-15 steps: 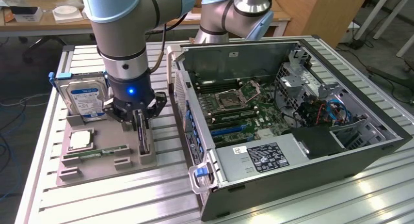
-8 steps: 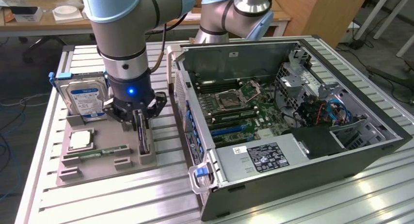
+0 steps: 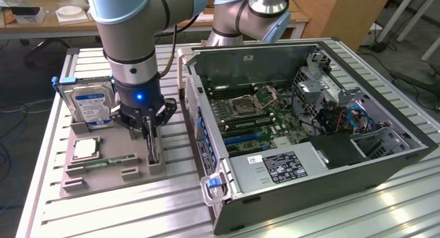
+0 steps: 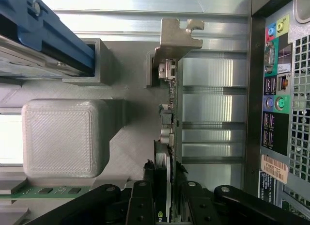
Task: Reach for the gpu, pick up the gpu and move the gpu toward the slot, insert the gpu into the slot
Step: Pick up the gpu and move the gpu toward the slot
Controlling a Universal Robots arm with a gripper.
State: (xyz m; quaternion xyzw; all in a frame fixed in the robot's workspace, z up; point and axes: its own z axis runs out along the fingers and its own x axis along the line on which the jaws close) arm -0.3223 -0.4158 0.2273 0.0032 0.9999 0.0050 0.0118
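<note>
The gpu [image 3: 152, 148] stands on edge in a groove of the grey holder block [image 3: 110, 182], outside the computer case. In the wrist view the gpu [image 4: 170, 113] is seen edge-on, its silver end bracket [image 4: 177, 38] at the far end. My gripper [image 3: 150, 131] hangs straight over the card, and its black fingers [image 4: 145, 191] press against both faces near the fan end, so the gripper [image 4: 165, 170] is shut on the card. The card still rests in the holder. The blue slot [image 3: 240, 138] lies on the green motherboard inside the open case, towards the exterior view's right.
On the holder block also sit a blue-labelled hard drive [image 3: 92, 104], a processor chip [image 3: 86, 148] and a narrow memory stick [image 3: 103, 162]. The case's rear wall [image 3: 199, 130] rises close beside the card; its port panel [image 4: 276, 89] appears in the wrist view.
</note>
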